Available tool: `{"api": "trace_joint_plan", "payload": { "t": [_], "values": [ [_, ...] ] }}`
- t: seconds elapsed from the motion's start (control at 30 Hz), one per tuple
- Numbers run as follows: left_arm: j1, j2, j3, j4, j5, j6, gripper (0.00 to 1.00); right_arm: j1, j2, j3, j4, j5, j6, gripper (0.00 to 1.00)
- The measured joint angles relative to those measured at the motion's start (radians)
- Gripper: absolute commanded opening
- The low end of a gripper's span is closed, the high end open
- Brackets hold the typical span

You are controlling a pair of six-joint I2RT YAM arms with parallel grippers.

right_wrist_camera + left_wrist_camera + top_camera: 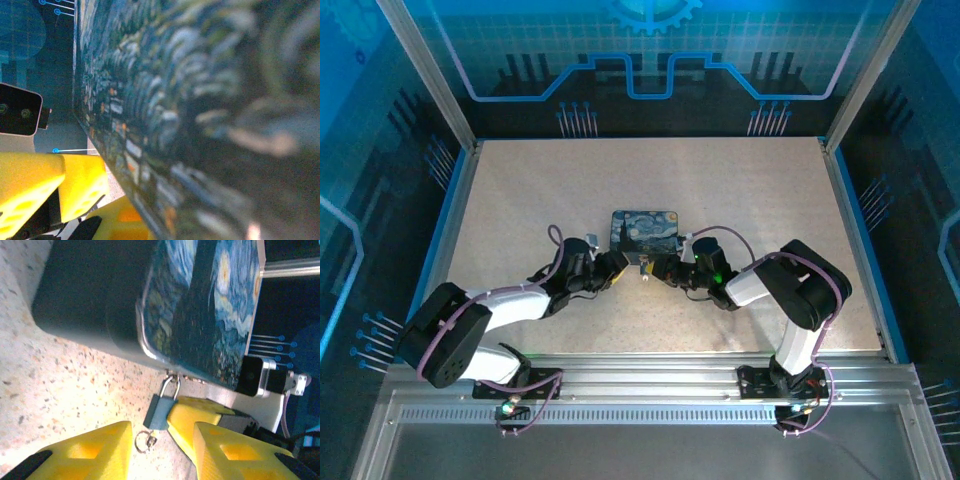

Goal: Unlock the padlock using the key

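Bare table (520, 190) is lying free around the tin (643, 230) on the far and outer sides; the near side is being crowded by both my grippers. Ahead of my left gripper (162, 434), fingers standing apart, the padlock (159, 410) is hanging at the tin's edge, and my right gripper (660, 268) is sitting just beside it, blocking that side.
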Motion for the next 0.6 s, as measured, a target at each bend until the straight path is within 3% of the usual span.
{"api": "trace_joint_plan", "payload": {
  "t": [0.3,0.6],
  "values": [
    [-0.063,0.115,-0.001,0.126,0.034,-0.045,0.37,0.0,0.0,0.0,0.0,-0.001,0.0,0.08],
    [-0.068,0.202,0.002,0.21,0.036,-0.065,0.37,0.0,0.0,0.002,-0.003,-0.015,0.0,0.08]
  ]
}}
